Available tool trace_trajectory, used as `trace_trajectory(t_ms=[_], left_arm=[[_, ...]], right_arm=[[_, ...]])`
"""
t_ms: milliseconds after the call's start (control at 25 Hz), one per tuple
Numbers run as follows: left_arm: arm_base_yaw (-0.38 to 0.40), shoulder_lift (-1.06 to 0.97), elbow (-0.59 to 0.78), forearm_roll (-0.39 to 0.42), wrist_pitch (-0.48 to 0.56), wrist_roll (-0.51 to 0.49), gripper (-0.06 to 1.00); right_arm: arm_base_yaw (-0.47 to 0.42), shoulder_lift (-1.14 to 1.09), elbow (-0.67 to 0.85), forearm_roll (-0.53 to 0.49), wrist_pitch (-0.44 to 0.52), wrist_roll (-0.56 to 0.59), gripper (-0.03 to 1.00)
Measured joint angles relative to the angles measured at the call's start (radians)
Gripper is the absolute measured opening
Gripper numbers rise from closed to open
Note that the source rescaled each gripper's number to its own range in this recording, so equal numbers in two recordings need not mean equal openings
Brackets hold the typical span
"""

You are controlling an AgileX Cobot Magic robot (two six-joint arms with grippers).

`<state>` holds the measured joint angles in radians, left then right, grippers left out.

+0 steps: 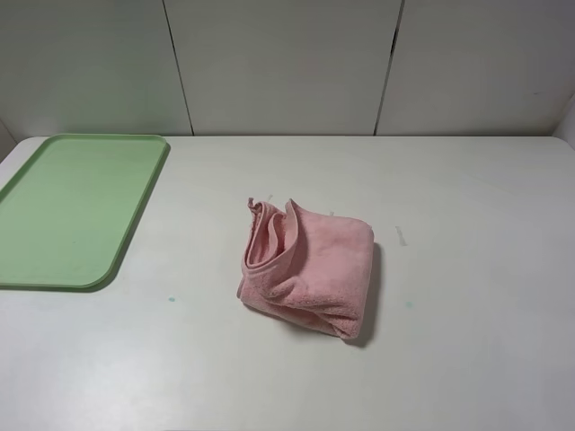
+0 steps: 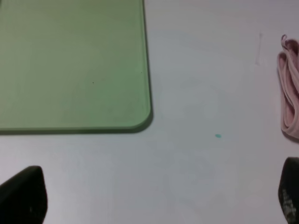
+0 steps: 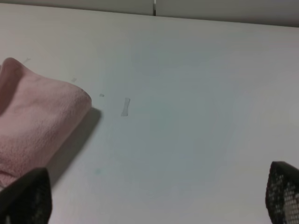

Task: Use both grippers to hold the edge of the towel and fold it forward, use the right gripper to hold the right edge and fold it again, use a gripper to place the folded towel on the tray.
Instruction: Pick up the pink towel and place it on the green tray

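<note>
The left gripper (image 2: 156, 195) shows two matte black, round-tipped fingers (image 2: 23, 196), smooth-faced, one bearing faint pale specks. The right gripper (image 3: 153, 195) shows two black, round-tipped fingers (image 3: 282, 191) whose faces carry a fine dotted, mesh-like texture. Only the fingertips are in view on either arm.

We count one pink towel (image 1: 305, 269), one green tray (image 1: 72, 211), one white table (image 1: 467, 269) and two grippers: the left gripper (image 2: 156, 196) and the right gripper (image 3: 154, 196).

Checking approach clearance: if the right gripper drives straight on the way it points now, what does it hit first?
Likely only the bare table. Nothing stands in line ahead of the open right gripper; the towel lies off to one side of that line. Depth is unclear, so this is a guess.
</note>
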<state>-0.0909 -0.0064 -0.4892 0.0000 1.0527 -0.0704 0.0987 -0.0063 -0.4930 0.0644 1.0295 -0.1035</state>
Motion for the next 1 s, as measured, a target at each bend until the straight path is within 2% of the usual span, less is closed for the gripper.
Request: trace_trajectory(t_ms=[400, 600, 1000], left_arm=[[0.0, 0.068, -0.016, -0.109, -0.007, 0.0, 1.0], [0.0, 0.277, -0.033, -0.227, -0.039, 0.0, 1.0], [0.0, 0.651, -0.111, -0.381, -0.123, 0.001, 1.0]], right_arm=[[0.0, 0.0, 0.0, 0.0, 0.0, 0.0, 1.0], [0.0, 0.0, 0.0, 0.0, 0.0, 0.0, 1.0], [0.0, 0.0, 0.0, 0.0, 0.0, 0.0, 1.0]])
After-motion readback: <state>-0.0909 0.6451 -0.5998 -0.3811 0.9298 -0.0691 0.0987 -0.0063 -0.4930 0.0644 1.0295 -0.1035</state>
